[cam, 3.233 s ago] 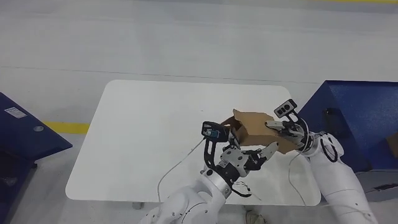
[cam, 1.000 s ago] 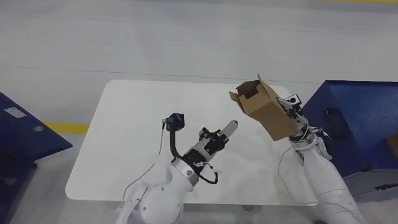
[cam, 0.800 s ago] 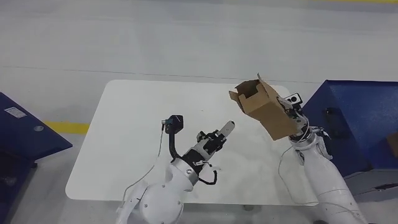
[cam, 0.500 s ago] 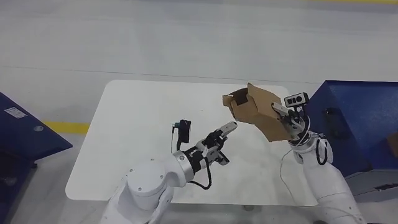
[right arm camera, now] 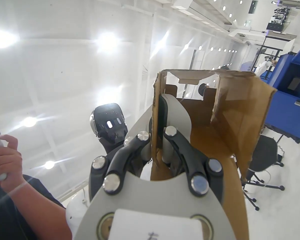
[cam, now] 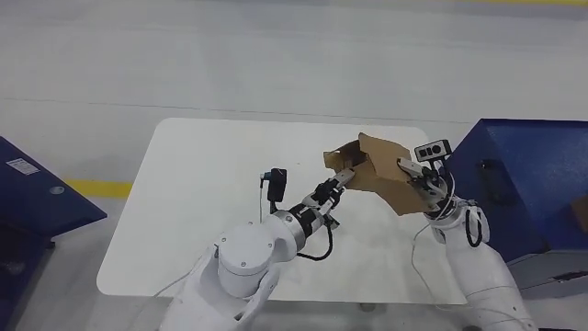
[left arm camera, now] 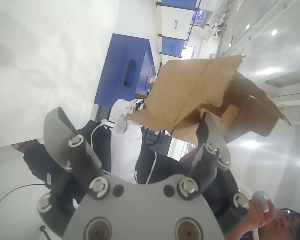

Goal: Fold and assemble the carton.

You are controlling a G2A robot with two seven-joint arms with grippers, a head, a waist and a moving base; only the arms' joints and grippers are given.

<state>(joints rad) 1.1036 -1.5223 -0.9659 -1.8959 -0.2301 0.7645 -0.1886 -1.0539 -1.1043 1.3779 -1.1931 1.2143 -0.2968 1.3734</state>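
A brown cardboard carton (cam: 372, 173) is held in the air over the right part of the white table (cam: 202, 202), lying tilted with its open end and loose flaps toward the left. My right gripper (cam: 413, 173) is shut on one wall of the carton (right arm camera: 240, 116), with that wall's edge pinched at the right gripper (right arm camera: 156, 116). My left gripper (cam: 338, 182) stands open just below the carton's open end. In the left wrist view the left gripper (left arm camera: 132, 123) is spread wide, and one fingertip (left arm camera: 207, 126) is at the lower edge of the carton (left arm camera: 197, 86).
A blue bin (cam: 533, 175) stands close beyond the table's right edge, and another blue bin (cam: 37, 202) stands off to the left. A thin cable (cam: 260, 204) runs along the left arm. The left and middle tabletop lies bare.
The right arm has raised the carton slightly and tipped it over toward the left. The left arm has swung right and slightly down, bringing its open gripper to the carton's open end.
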